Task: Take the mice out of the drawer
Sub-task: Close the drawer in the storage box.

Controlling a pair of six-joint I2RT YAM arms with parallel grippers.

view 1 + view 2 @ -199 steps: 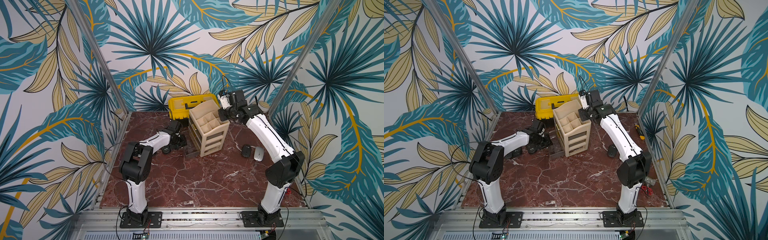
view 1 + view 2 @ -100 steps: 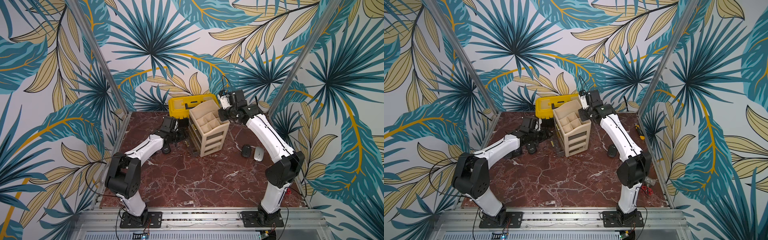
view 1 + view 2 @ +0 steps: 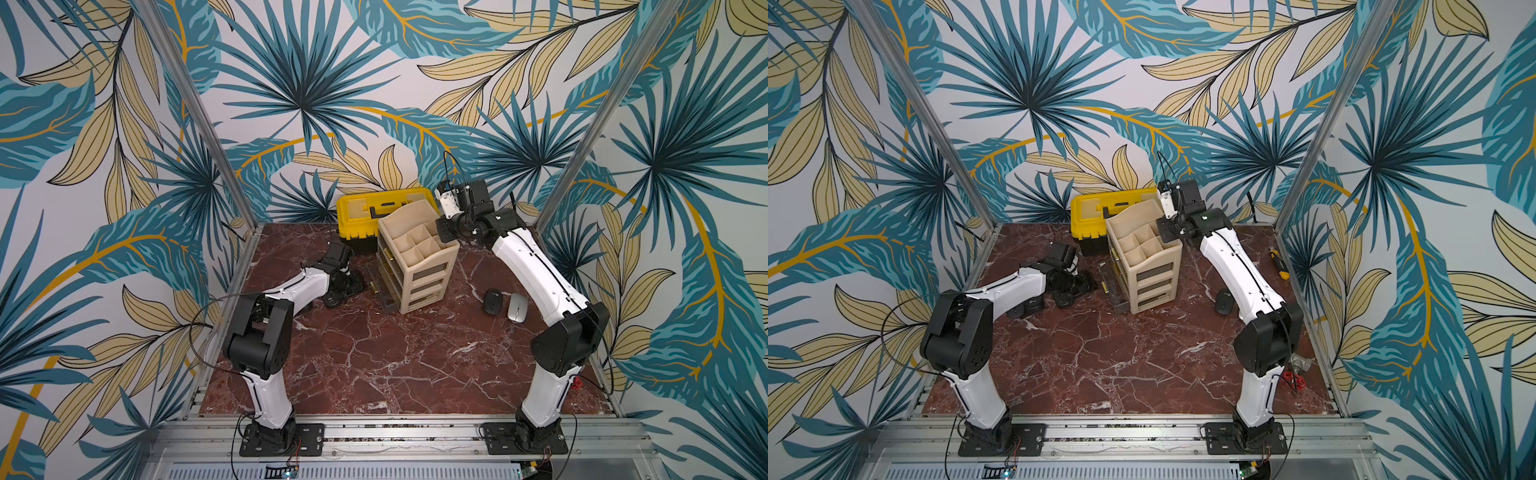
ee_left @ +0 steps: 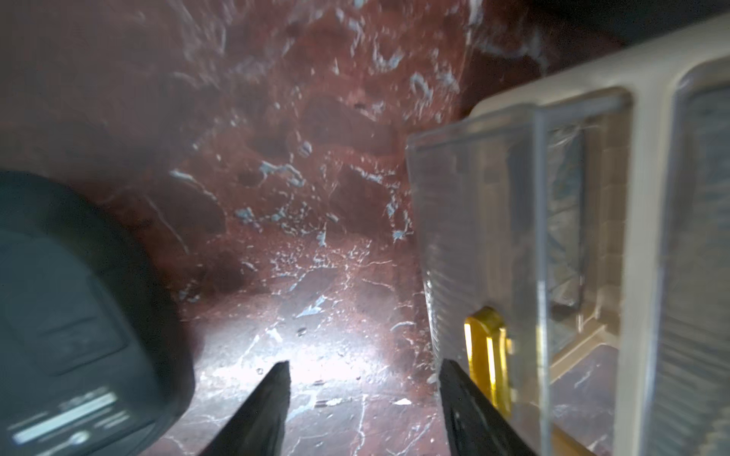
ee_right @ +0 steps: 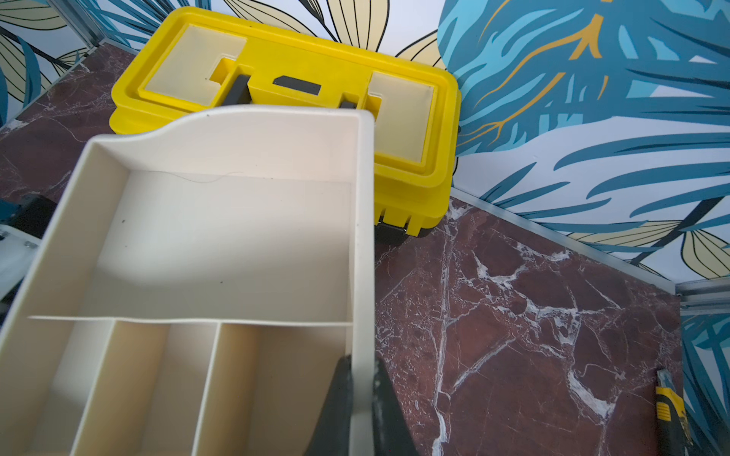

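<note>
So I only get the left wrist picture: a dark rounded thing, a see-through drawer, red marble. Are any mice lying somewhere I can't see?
Observer: Yes. In a top view a black mouse and a silver mouse lie side by side on the table, on the far side of the beige organizer from your camera.
Visitor: What's the other arm doing?
Observer: The right arm's jaws are shut on the organizer's top rim.
Visitor: Anything behind the organizer?
Observer: A yellow toolbox, lid closed.
</note>
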